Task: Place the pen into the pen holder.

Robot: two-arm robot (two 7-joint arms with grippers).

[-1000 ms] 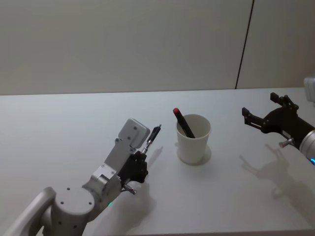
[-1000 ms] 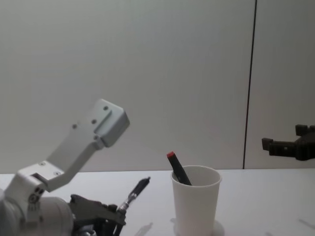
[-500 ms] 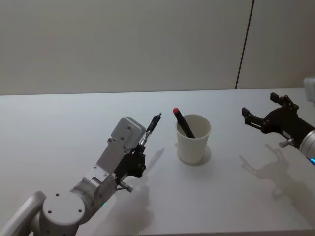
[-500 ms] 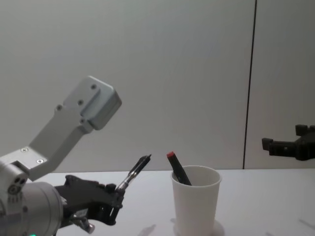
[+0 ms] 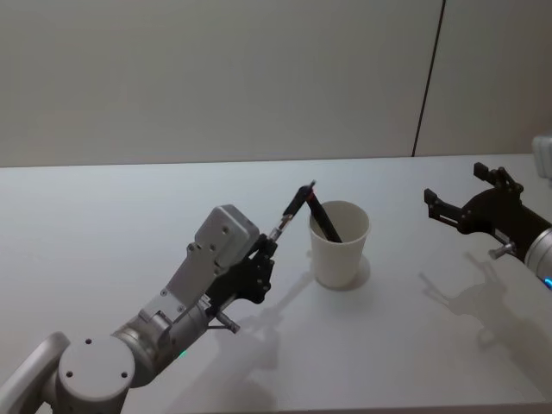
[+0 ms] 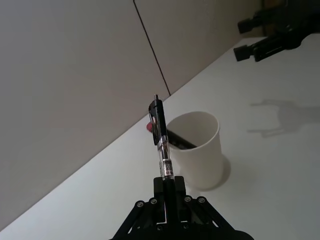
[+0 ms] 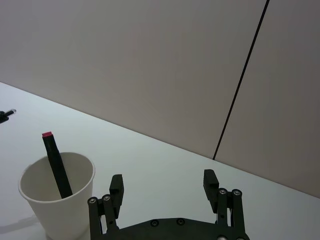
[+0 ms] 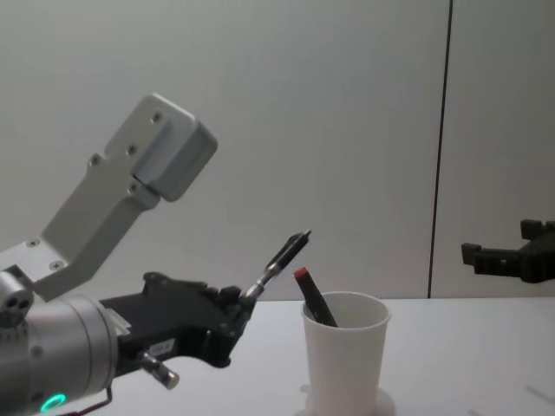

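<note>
My left gripper [image 5: 266, 248] is shut on a black and clear pen [image 5: 293, 210], held off the table and slanting up toward the pen holder. The pen holder [image 5: 339, 244] is a white paper cup standing upright at the table's middle, with a black red-capped marker [image 5: 321, 216] leaning inside. The pen's upper end [image 8: 295, 243] sits just left of the cup's rim [image 8: 344, 299], above it. In the left wrist view the pen [image 6: 160, 140] sticks out from the gripper [image 6: 167, 186] in front of the cup [image 6: 197, 150]. My right gripper [image 5: 454, 184] hovers open at the right, apart from the cup.
The white table [image 5: 103, 216] runs back to a plain wall with a dark vertical seam [image 5: 427, 78]. The right wrist view has the cup [image 7: 55, 195] and marker [image 7: 57, 167] beyond the open fingers [image 7: 116, 186].
My left arm has raised the pen off the table and carried it right, toward the cup. The right arm has stayed still.
</note>
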